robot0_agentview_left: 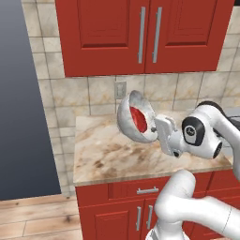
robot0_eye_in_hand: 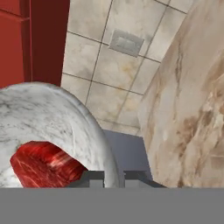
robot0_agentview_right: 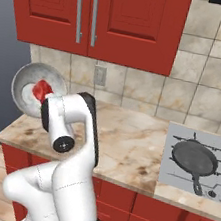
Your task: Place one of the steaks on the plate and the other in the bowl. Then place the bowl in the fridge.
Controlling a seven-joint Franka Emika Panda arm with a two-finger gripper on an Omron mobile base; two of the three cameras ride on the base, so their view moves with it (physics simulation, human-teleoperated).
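**Bowl held by its rim above the counter, steak inside, tipped on its side**

The bowl [robot0_agentview_left: 136, 117] is off the counter [robot0_agentview_left: 108, 154] and turned nearly onto its side, its mouth facing the cameras. One steak [robot0_agentview_left: 138, 119] lies against the inner wall and has not slid out. In the right base view the same bowl [robot0_agentview_right: 32, 87] sits to the left of the arm, with the steak [robot0_agentview_right: 42, 89] showing red near the wrist.

The gripper [robot0_agentview_left: 154, 127] is nearly closed, pinching the thin rim of the bowl; the hand view shows the rim [robot0_eye_in_hand: 103, 148] running down between the fingertips [robot0_eye_in_hand: 94, 177]. A rim pinch explains the tilt: the bowl hangs from one edge and follows the roll of the wrist.

The dark grey panel at the left edge [robot0_agentview_left: 18, 98] is probably the fridge side, though I cannot confirm it. The skillet [robot0_agentview_right: 196, 159] rests on the cooktop, well apart. Judgement: the bowl-to-fridge stage is in hand; the risk is the steak spilling at this tilt.
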